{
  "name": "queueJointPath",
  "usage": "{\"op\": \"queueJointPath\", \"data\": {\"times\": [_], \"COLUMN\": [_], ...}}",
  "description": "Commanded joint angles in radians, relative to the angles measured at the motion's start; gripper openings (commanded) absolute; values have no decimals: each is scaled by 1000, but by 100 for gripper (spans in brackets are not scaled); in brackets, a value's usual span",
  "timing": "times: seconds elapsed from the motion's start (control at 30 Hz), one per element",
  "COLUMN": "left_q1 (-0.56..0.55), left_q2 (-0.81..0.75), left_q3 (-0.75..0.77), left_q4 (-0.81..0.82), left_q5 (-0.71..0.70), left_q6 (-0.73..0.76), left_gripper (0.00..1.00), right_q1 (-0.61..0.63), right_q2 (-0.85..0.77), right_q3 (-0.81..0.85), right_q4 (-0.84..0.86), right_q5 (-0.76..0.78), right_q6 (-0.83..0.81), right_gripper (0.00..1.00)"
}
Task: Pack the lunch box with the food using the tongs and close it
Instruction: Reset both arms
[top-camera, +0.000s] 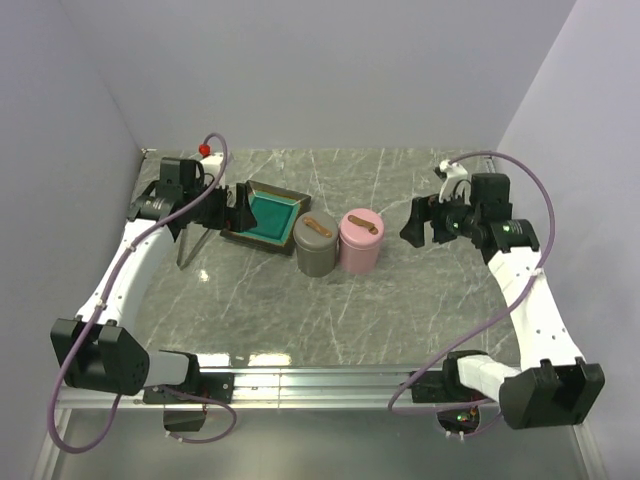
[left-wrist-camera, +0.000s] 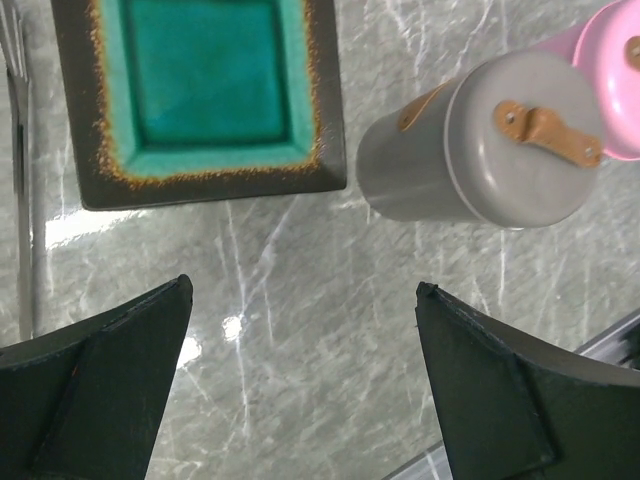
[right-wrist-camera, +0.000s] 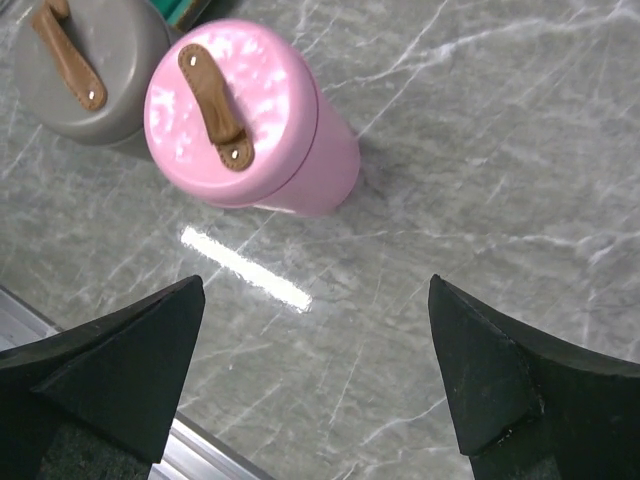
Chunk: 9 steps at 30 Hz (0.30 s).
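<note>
Two lidded cylindrical lunch boxes stand side by side mid-table, a grey one (top-camera: 317, 245) (left-wrist-camera: 470, 145) (right-wrist-camera: 85, 70) and a pink one (top-camera: 360, 241) (right-wrist-camera: 245, 120). Each lid carries a brown strap and sits closed. The silver tongs (top-camera: 190, 248) (left-wrist-camera: 20, 200) lie on the table left of the square teal plate (top-camera: 268, 217) (left-wrist-camera: 205, 95), which is bare. No food shows. My left gripper (top-camera: 235, 208) (left-wrist-camera: 305, 285) hovers open by the plate's left side, holding nothing. My right gripper (top-camera: 412, 232) (right-wrist-camera: 316, 280) is open and empty, apart from the pink box on its left.
Grey marble tabletop (top-camera: 400, 300) with a metal rail (top-camera: 320, 380) along the near edge. Walls close in at the back and both sides.
</note>
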Motion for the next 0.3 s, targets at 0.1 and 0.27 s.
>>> {"op": "queueJointPath", "data": {"times": [0.1,0.27], "left_q1": [4,4], "left_q2": [-51,-91], "left_q3": [-40,-48], "left_q4": [74,82], "left_q5": [-49,-44], "left_q6": [39,39], "left_gripper": [99,100], "right_q1": [-6,-5], "right_q2": [-85,-108], "right_q3": [-84,-90], "right_q4": [124,137], "right_q5": [-24,-9], "right_q6": [59,87], "right_gripper": [100,100]}}
